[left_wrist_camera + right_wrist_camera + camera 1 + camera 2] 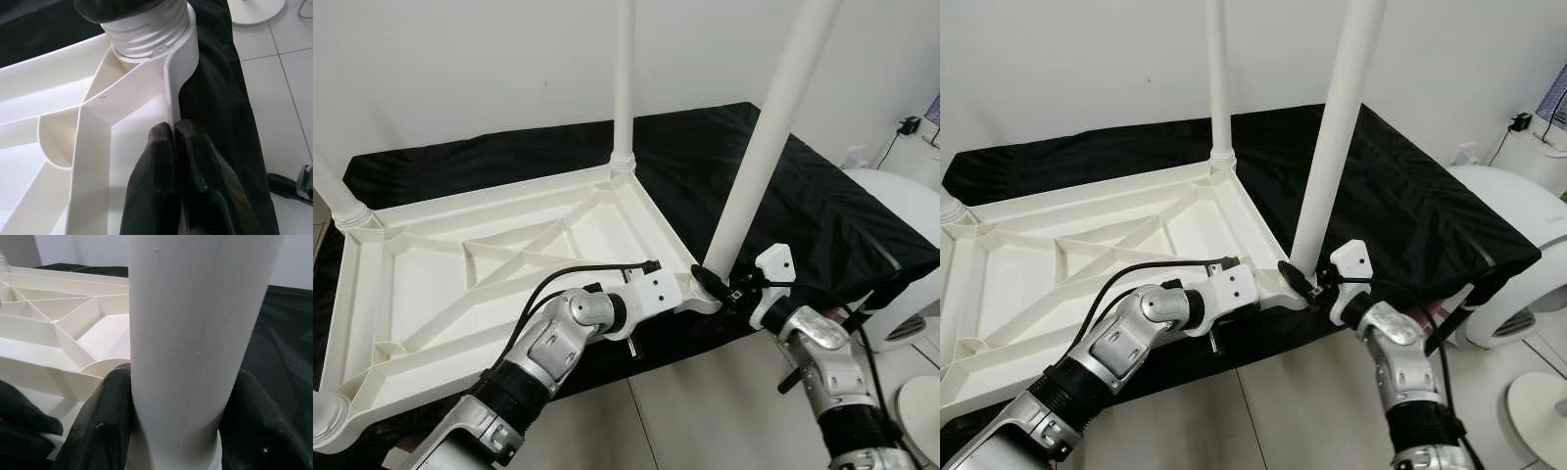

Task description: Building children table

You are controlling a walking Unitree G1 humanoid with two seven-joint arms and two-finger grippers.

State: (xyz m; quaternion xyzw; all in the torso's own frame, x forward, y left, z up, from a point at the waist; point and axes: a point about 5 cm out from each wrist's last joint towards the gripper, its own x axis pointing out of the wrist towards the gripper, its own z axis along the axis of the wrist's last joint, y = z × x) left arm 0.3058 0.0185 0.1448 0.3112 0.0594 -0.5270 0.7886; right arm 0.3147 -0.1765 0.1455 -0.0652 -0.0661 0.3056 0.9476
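While it lies upside down on the black-draped surface (803, 196), the white children's table top (489, 264) serves as landmark: far-left leg (335, 196) at its left back corner, rear leg (624, 78) upright at its right back corner, front leg (769, 137) standing in its near right corner socket. Left pincer (173, 142), fingers pressed together on the top's rim wall just beside that socket. Right pincer (181, 406), fingers closed around the front leg's base. White appliance (901, 245) right of the surface.
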